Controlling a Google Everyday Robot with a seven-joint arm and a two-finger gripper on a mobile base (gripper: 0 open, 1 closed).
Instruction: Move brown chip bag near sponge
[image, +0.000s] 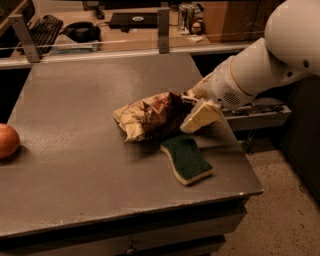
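The brown chip bag (145, 116) is crumpled, dark brown with tan ends, and lies on the grey table (75, 165) right of centre. The sponge (187, 158), green on top with a pale yellow base, lies flat just in front and to the right of the bag, almost touching its near edge. My gripper (185, 113) reaches in from the right on a white arm (260, 70). Its cream fingers (201, 116) are open at the bag's dark right end, just behind the sponge.
A round orange fruit (7, 141) sits at the table's left edge. The table's right edge and front right corner are close to the sponge. Behind the table is a rail with posts (163, 30) and a desk with a keyboard (44, 25).
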